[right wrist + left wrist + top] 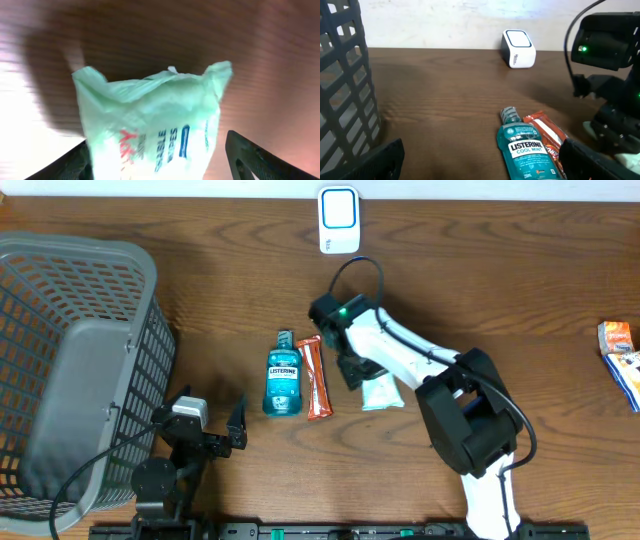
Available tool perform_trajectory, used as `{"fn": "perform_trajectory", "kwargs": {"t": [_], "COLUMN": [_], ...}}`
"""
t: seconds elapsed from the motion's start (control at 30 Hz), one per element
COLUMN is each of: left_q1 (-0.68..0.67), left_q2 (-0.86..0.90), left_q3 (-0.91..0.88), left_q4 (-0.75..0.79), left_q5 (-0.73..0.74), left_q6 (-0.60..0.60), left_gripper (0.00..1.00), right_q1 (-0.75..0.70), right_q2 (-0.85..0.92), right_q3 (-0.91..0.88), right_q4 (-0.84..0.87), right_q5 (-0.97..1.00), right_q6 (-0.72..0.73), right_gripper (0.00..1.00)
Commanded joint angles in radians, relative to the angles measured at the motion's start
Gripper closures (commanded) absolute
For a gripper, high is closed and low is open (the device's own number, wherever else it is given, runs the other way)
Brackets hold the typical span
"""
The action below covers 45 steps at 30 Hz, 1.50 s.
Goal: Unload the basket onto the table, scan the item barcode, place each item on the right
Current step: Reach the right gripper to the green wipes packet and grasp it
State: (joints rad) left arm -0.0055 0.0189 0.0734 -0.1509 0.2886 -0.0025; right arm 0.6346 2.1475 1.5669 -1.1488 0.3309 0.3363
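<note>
The brown wooden worktop [500, 280] carried everything shown. A grey slatted basket [150, 350], the largest object, stood at its left end.

The right arm [420, 355], white with dark joints, reached from the near edge toward the middle of the worktop. Its right pincer [162, 155] stood spread, one finger on each side of a pale green wipes packet [383, 392]. In the wrist view the right-hand finger was plainly clear of the packet. The left-hand finger sat at the packet's edge, and contact there could not be judged. The packet lay flat on the wood, its crimped end pointing away from the arm.

The left arm [170, 470] sat low at the near edge beside the basket. Its left pincer [482, 157] was spread wide with nothing between the fingers, aimed across the worktop toward the goods.

A blue-green Listerine bottle [283, 380] lay on its side near the centre, cap pointing to the far edge. An orange snack bar [316, 378] lay just beside it on the right, parallel to it, between the bottle and the wipes packet.

The small white scanner [339, 218] stood at the far edge, well apart from the packet. Some printed packets [622, 355] lay at the right edge, partly cut off from view.
</note>
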Motion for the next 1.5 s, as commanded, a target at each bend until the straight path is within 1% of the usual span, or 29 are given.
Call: {"fn": "perform_trajectory", "kwargs": {"t": [0.0,0.03,0.1,0.23,0.33,0.43,0.57,0.77,0.93,1.2,1.37,1.47], "left_q1": [0.004,0.004,0.004,0.004,0.004,0.004,0.005,0.004,0.004,0.004,0.004,0.004], "left_q2": [-0.002,-0.002,-0.002,-0.002,-0.002,-0.002,-0.002,-0.002,-0.002,-0.002,-0.002,-0.002], "left_q3": [-0.018,-0.018,-0.018,-0.018,-0.018,-0.018,-0.018,-0.018,-0.018,-0.018,-0.018,-0.018], "left_q4": [-0.021,-0.021,-0.021,-0.021,-0.021,-0.021,-0.021,-0.021,-0.021,-0.021,-0.021,-0.021], "left_q5": [0.005,0.005,0.006,0.006,0.005,0.006,0.005,0.006,0.006,0.005,0.005,0.006], "left_q6": [0.006,0.006,0.006,0.006,0.006,0.006,0.006,0.006,0.006,0.006,0.006,0.006], "left_gripper": [0.02,0.02,0.02,0.02,0.02,0.02,0.02,0.02,0.02,0.02,0.02,0.02], "right_q1": [-0.01,-0.008,-0.002,0.016,0.031,0.038,0.04,0.04,0.036,0.034,0.035,0.035], "right_q2": [-0.005,-0.005,-0.005,-0.004,-0.004,-0.004,-0.002,-0.002,-0.002,-0.002,-0.002,-0.001], "right_q3": [0.075,0.093,0.122,0.126,0.098,0.062,0.008,-0.082,-0.125,-0.145,-0.149,-0.178], "right_q4": [-0.038,-0.058,-0.093,-0.14,-0.143,-0.128,-0.113,-0.007,0.05,0.04,0.015,0.039], "right_q5": [0.082,0.082,0.082,0.082,0.083,0.088,0.11,0.112,0.12,0.15,0.149,0.14], "right_q6": [0.061,0.074,0.109,0.216,0.252,0.272,0.311,0.311,0.31,0.31,0.311,0.311], "right_gripper": [0.27,0.28,0.35,0.37,0.39,0.41,0.41,0.43,0.41,0.3,0.31,0.31]}}
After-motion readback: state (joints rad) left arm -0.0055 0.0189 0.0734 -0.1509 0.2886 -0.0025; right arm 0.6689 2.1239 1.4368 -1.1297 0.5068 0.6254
